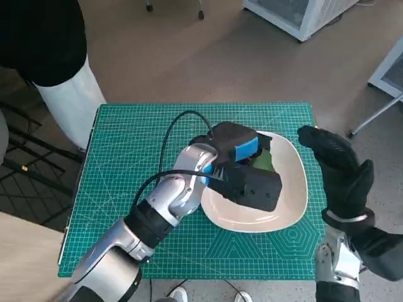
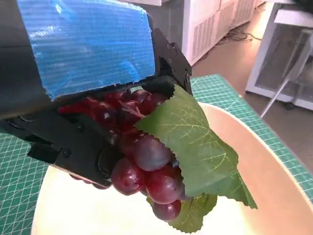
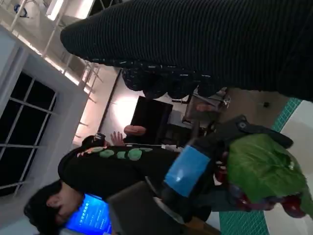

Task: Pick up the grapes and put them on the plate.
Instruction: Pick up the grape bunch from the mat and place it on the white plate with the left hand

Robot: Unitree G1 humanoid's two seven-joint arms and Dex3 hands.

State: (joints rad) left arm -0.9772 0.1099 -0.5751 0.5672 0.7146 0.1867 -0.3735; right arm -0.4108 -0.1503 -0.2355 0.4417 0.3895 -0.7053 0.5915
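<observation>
My left hand [image 1: 242,151] hangs over the cream plate [image 1: 293,189] and grips a bunch of dark red grapes [image 2: 142,161] with green leaves [image 2: 200,152]. In the head view only a bit of leaf [image 1: 264,162] shows under the hand. The left wrist view shows the bunch held just above the plate [image 2: 264,186]; the right wrist view shows grapes [image 3: 288,205] and leaf [image 3: 264,169] below the blue-taped hand [image 3: 188,169]. My right hand [image 1: 340,167] stands to the right of the plate, holding nothing, fingers raised.
The plate sits on a green cutting mat [image 1: 126,176] covering the small table. A person in black stands beyond the table [image 3: 98,166]. White furniture [image 1: 296,16] stands on the floor behind, and a white leg-like shape [image 1: 69,100] at the table's left.
</observation>
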